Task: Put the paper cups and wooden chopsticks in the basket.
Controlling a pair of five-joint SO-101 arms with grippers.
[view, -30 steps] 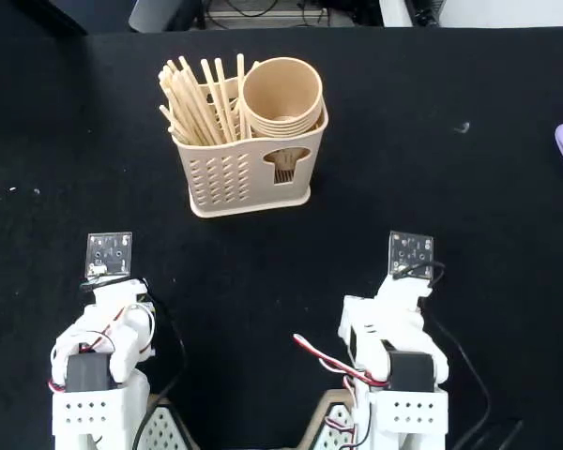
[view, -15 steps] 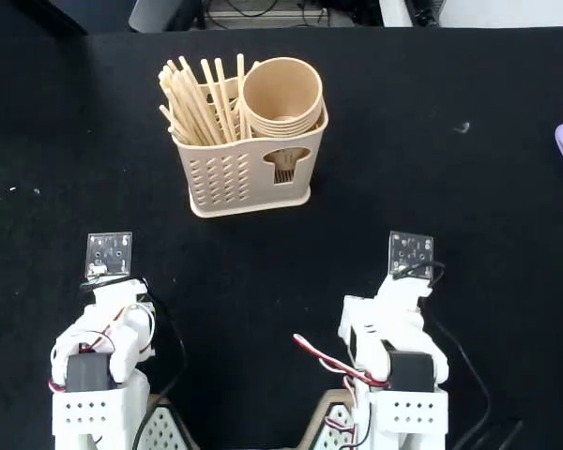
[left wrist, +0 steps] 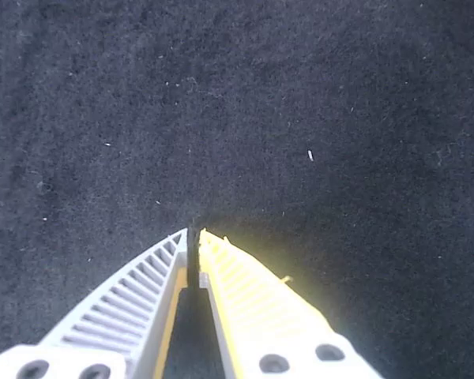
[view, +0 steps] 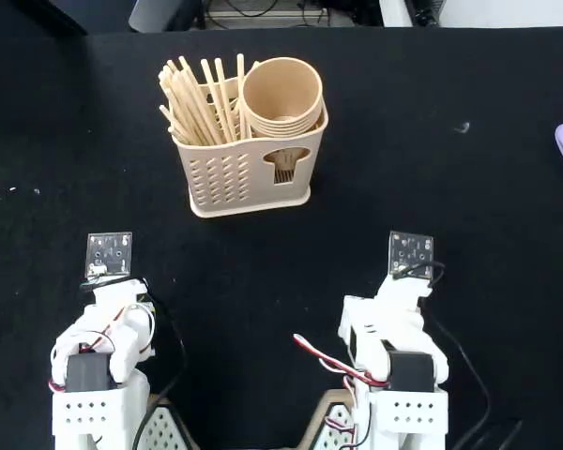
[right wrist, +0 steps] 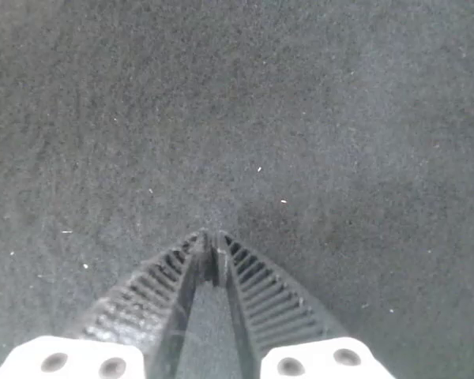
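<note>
So the paper cups are stacked in one side of the basket, and the wooden chopsticks stand bunched in the other side, out on the black surface. The left pincer and right pincer are both clenched on nothing, pointing at the dark surface.

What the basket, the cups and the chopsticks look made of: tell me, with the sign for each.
The basket looks like moulded plastic, matte beige: neat rows of slots and rounded corners. The paper cups seem thin tan paperboard, matte, with rolled rims nested together. The chopsticks look like pale bare wood, possibly bamboo: thin, straight, unvarnished sticks.
</note>
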